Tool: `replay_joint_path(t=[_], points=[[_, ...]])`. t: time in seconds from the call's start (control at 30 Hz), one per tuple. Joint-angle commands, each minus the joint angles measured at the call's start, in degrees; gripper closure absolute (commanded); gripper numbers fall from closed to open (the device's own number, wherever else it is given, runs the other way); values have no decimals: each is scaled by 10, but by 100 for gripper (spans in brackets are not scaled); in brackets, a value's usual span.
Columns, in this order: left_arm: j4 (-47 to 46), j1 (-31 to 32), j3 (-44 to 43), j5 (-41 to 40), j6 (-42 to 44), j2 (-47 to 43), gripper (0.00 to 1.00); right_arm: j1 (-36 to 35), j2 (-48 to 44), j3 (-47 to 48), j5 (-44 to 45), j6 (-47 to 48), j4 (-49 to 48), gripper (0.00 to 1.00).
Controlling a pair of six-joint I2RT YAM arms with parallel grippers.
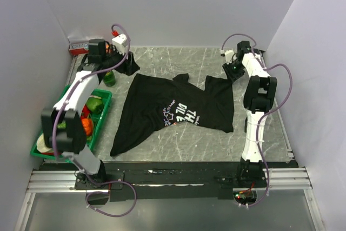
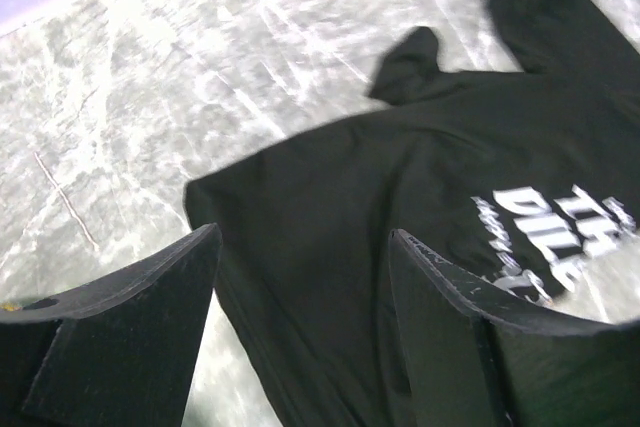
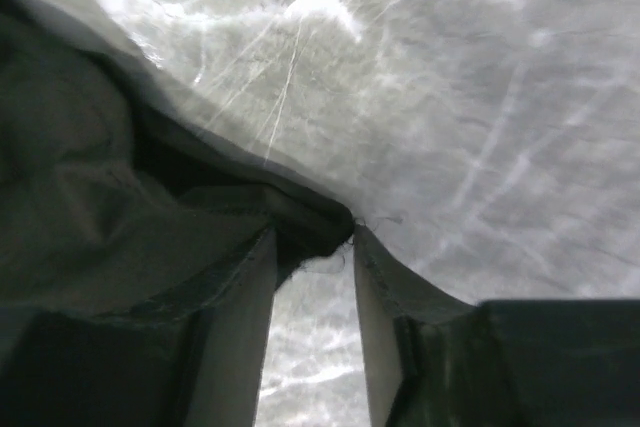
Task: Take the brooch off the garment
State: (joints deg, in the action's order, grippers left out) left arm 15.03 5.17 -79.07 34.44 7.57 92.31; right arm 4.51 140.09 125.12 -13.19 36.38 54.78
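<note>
Wide apart stand the jaws of the left gripper (image 2: 303, 237), with nothing between them and nothing touching them. It hangs above the far-left part of the grey marbled table (image 1: 178, 58). In the left wrist view one finger (image 2: 150, 327) sits over bare table and the other over black cloth, with the shirt's edge running between them.

Just beside the left arm, along the table's left side, is a green bin (image 1: 102, 114) holding green and orange produce.

A black T-shirt (image 1: 146, 98) lies spread and rumpled across the middle of the table, one end trailing toward the near-left and the other bunched at the far right. Its white lettering (image 1: 181, 114) faces up near the centre.

At the shirt's far-right corner, the right gripper (image 3: 315, 232) is down at the cloth. Its jaws are drawn fairly close, though a strip of table shows between the fingers further back. A folded edge of the T-shirt sits right between the tips and runs beneath one finger (image 3: 235, 317). Whether the tips actually pinch that fold or only bracket it cannot be told.
</note>
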Motion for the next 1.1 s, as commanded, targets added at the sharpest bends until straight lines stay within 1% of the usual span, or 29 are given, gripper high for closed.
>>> replay_joint_path(t=[0.0,0.03,0.07,0.13,0.17,0.2,0.27,0.3,0.4,0.5,0.57,0.7,0.8,0.9,1.0,1.03,1.07], points=[[-19,8,-78,-43,-31,88,27,-8,20,33,13,18,31,61],[-16,10,-92,-48,-34,124,28,-9,20,32,15,23,33,62],[-13,13,-104,-60,-35,142,29,-11,19,30,16,31,30,68],[-8,17,-139,-77,-36,195,30,-12,16,21,14,33,22,76],[3,21,-164,-86,-37,213,30,-12,15,17,12,33,13,82],[12,23,-177,-98,-36,231,31,-11,15,17,10,33,11,86],[28,28,-203,-118,-27,275,33,-12,17,25,3,29,16,100],[32,30,-206,-143,-27,285,33,-12,16,25,-3,26,16,100],[36,33,-214,-175,-28,318,32,-11,4,13,-13,20,13,100],[72,36,-264,-200,-23,362,35,-12,-8,6,-21,12,11,100],[96,36,-285,-215,-26,383,38,-12,-16,7,-16,-9,2,100],[99,37,-281,-246,-17,387,45,-8,-39,9,-23,-58,-17,100],[127,36,-301,-249,-14,412,48,-8,-56,19,-50,-77,-17,100],[126,36,-301,-217,-16,424,51,-9,-70,24,-70,-87,-16,100],[130,37,-312,-180,-16,433,69,-9,-84,25,-80,-92,-16,100],[130,37,-316,-175,-14,433,84,-7,-93,25,-81,-96,-18,100],[132,37,-326,-170,-13,431,93,-8,-98,24,-79,-103,-20,100]])
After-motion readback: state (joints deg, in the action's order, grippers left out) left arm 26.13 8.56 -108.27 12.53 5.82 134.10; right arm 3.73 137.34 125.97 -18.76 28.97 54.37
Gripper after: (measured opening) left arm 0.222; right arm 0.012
